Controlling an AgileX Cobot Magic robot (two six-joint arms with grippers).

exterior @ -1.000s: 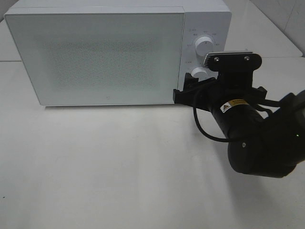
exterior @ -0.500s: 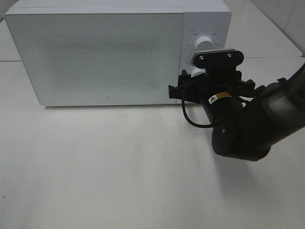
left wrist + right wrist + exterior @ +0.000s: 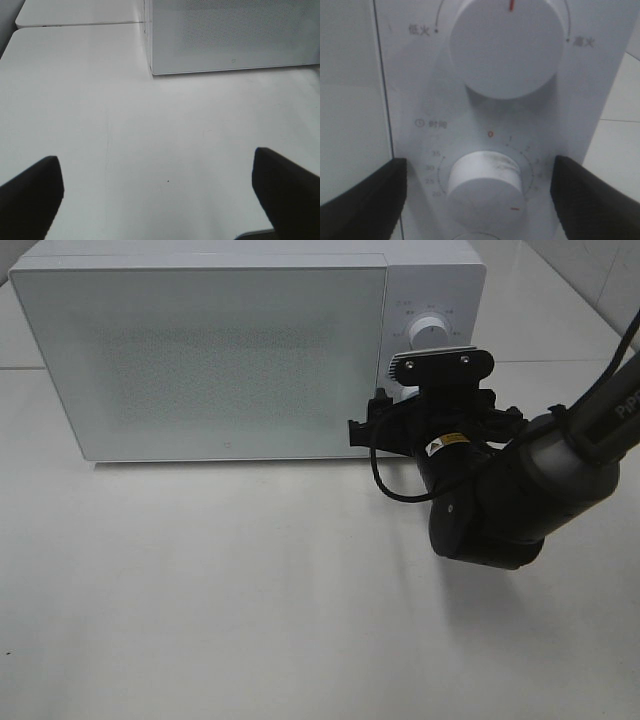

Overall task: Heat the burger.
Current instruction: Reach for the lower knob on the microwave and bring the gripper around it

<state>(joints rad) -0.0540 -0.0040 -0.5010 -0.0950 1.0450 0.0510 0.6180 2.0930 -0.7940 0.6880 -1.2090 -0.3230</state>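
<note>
Pushing in from the desk's right edge, the black right gripper [image 3: 477,192] has drawn closer to the control panel than a second ago, and its arm now hides the lower dial from overhead. Black left gripper [image 3: 160,200] hangs spread wide over the bare white desk [image 3: 125,125]. Boxy white microwave oven [image 3: 220,350] at the rear edge stays shut; the burger is out of sight, presumably inside. Right fingers [image 3: 365,197] stand open, flanking the round white timer knob [image 3: 485,180] without gripping it. Setting the time looks imminent.
</note>
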